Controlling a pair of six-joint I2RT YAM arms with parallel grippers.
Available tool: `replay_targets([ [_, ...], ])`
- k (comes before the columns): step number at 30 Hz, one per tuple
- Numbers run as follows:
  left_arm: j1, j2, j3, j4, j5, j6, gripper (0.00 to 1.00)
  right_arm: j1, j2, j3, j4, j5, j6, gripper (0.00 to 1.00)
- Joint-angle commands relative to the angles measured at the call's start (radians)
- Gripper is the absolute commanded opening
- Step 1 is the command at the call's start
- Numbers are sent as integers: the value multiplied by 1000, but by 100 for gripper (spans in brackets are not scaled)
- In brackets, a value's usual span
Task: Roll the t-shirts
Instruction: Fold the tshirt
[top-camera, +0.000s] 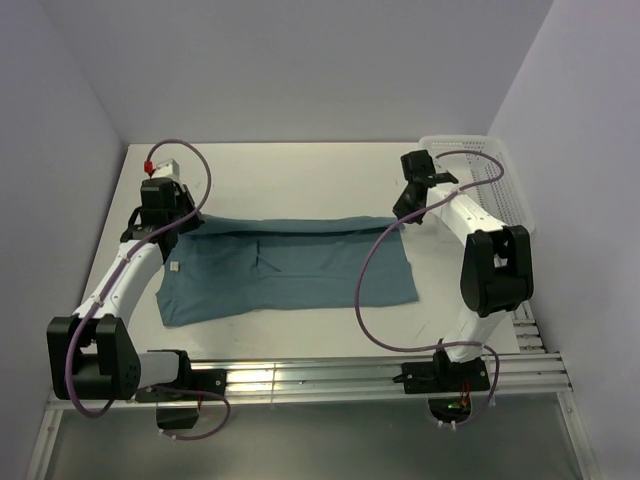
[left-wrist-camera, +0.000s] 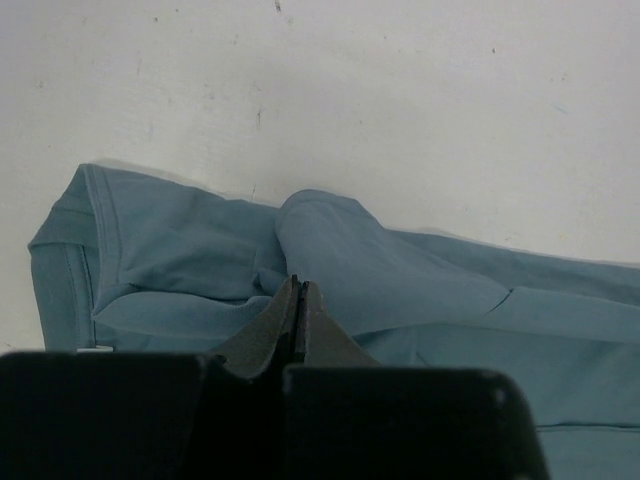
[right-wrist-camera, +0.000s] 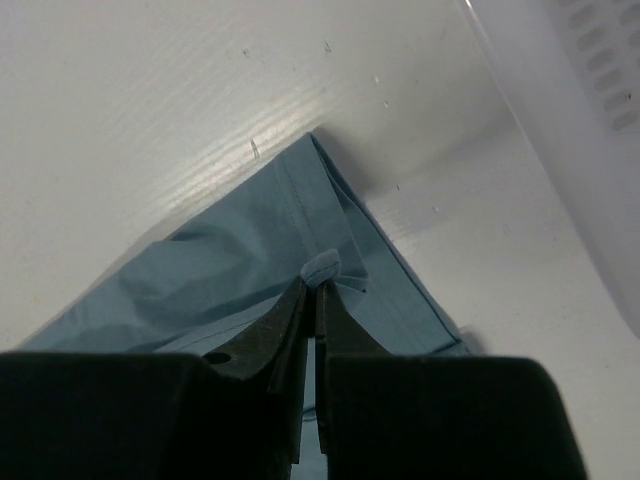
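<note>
Left of the white basket (top-camera: 492, 160), on the pale table (top-camera: 300, 175), the teal-blue t-shirt (top-camera: 290, 272) lies spread out flat, its long side running away from the basket. The shirt's nearest corner is close to the basket but not touching it. Along the edge level with the basket, a narrow band of cloth looks turned over onto the rest.

The right gripper (top-camera: 405, 226) sits at the shirt corner nearest the basket. In the right wrist view its fingers are pressed together (right-wrist-camera: 318, 276) with a small nub of the t-shirt (right-wrist-camera: 250, 270) pinched between the tips. The basket's slotted wall (right-wrist-camera: 600, 110) stands off to one side there.

The left gripper (top-camera: 176, 238) is at the shirt corner farthest from the basket, on the same turned-over edge. In the left wrist view its fingers are fully together (left-wrist-camera: 298, 287), and the t-shirt (left-wrist-camera: 400, 285) rises in a soft hump right at the tips, so they appear clamped on the thin cloth. The hemmed sleeve lies just beyond, away from the basket.
</note>
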Motion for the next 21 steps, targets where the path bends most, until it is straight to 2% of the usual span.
replay_targets([
  [1, -4, -53, -18, 6, 19, 1, 0, 12, -67, -25, -10, 34, 12, 0],
  [9, -12, -76, -87, 13, 12, -13, 0, 43, -85, -76, -31, 63, 30, 0],
  [21, -46, -90, -76, -88, 2, -25, 0, 70, -93, -95, -76, 102, 73, 0],
])
